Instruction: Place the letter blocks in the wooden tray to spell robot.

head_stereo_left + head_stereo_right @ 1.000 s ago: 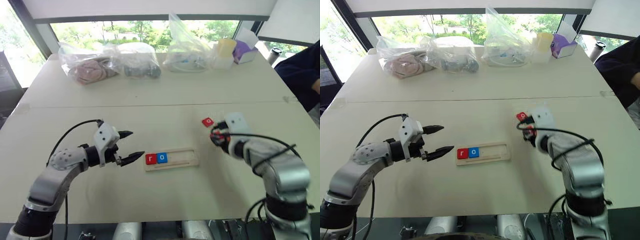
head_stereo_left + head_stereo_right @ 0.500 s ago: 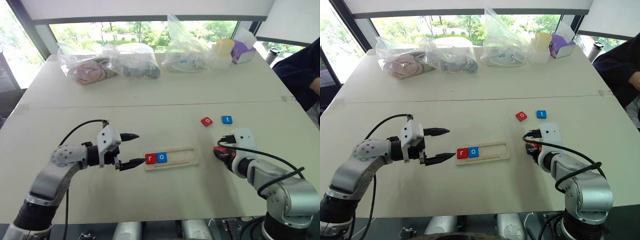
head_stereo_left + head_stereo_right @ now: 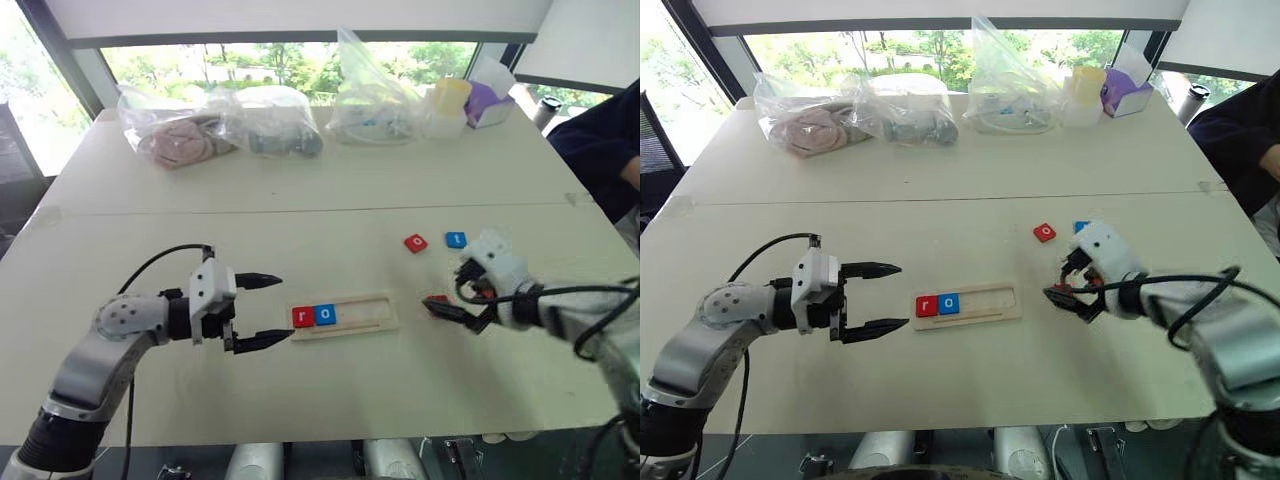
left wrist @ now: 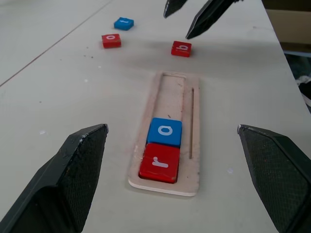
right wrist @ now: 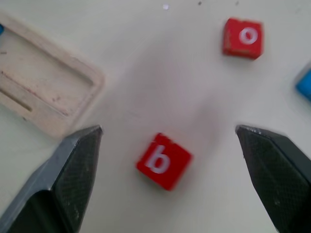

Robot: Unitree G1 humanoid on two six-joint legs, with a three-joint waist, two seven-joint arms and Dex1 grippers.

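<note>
**Q:** Where do the tiles stand?

**A:** The long pale-wood tray (image 3: 343, 315) lies on the worktop (image 3: 300, 210) between my arms. Its slot holds the red square "r" tile (image 4: 159, 163) at the end nearest my left side, with the blue square "o" tile (image 4: 164, 132) touching it; the other three places are bare. The red "b" tile (image 5: 163, 160) lies flat on the worktop just off the tray's free end, at about three o'clock from it in the head view. The second red "o" tile (image 3: 415, 243) and the blue "t" tile (image 3: 455, 240) sit side by side further off, at about one o'clock from the tray.

**Q:** What are your end effectors doing?

**A:** My right end effector (image 5: 167, 136) hangs over the "b" with both fingers spread wide, one on each side, gripping nothing. I judge that straddle suits the "b", the next letter due. My left end effector (image 3: 265, 311) waits just beside the tray's filled end, at nine o'clock, also wide apart and empty, probably ready to steady the tray.

**Q:** Any risk?

**A:** The "b" sits about square to the slot, so it needs little turning.
</note>
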